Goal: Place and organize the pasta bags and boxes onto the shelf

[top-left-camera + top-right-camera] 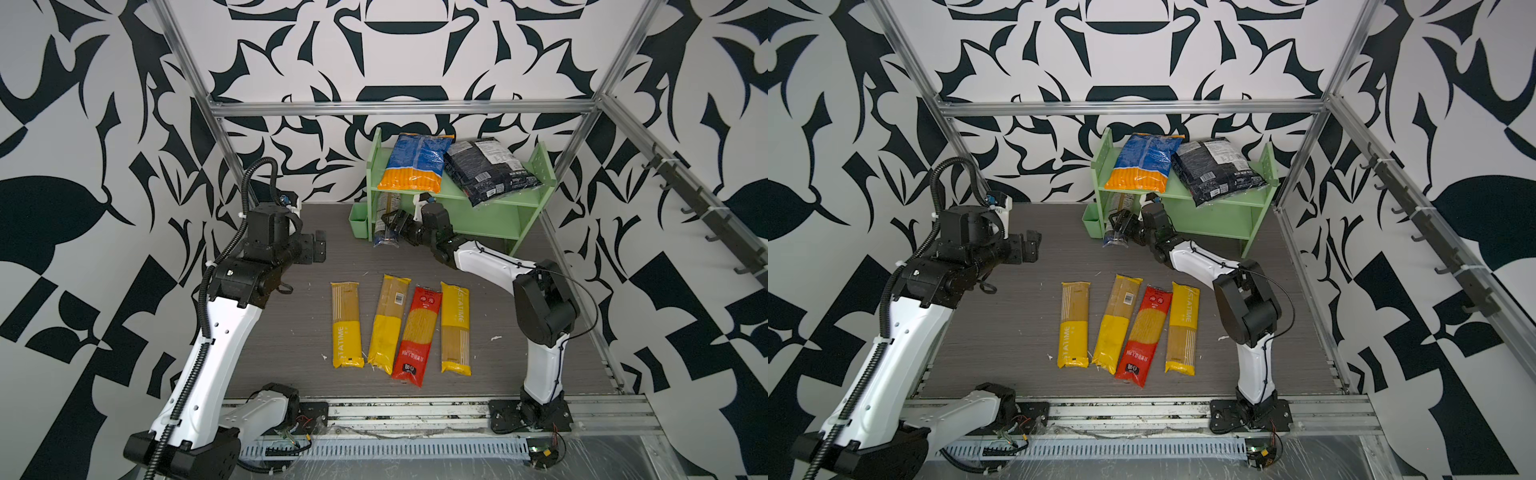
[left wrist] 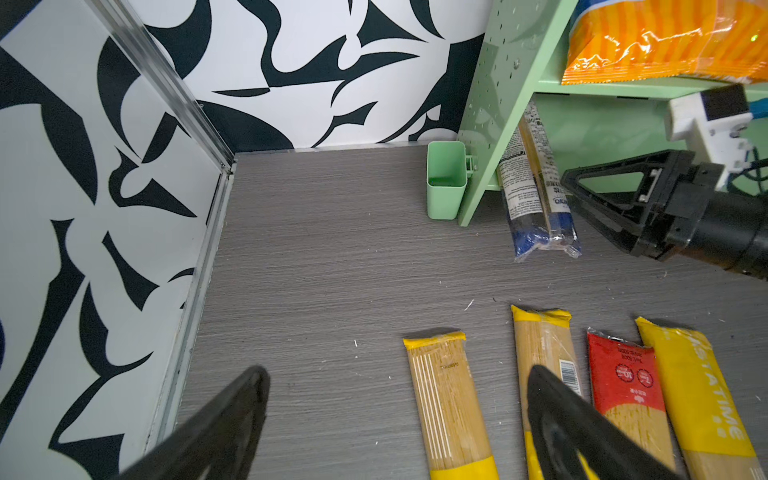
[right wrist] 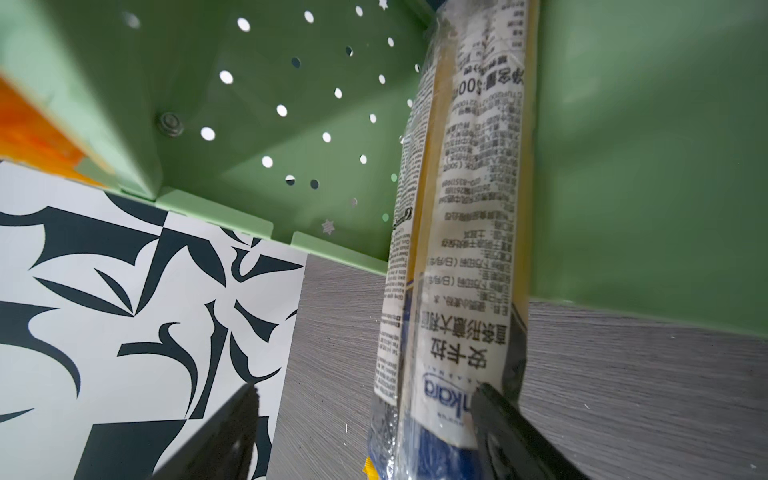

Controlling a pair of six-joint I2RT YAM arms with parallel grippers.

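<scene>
Right gripper [image 1: 390, 224] sits at the shelf [image 1: 536, 178], jaws apart around the navy pack [image 2: 536, 199], one finger touching its side. The grip looks released. The pack's far end is tucked into the lower tier against the dotted side panel and its near end pokes out onto the table [image 1: 291, 324]; it probably needs a push deeper. Up top, the blue-orange bag [image 1: 415, 162] and black bag [image 1: 490, 170] lie flat, overhanging the front. Left gripper [image 1: 313, 247] hovers wide open and empty, well placed for the yellow packs [image 1: 347, 328] and red pack [image 1: 415, 336] waiting in a row.

Navy pack [image 1: 381, 240] partly hidden under shelf [image 1: 486, 218].
</scene>
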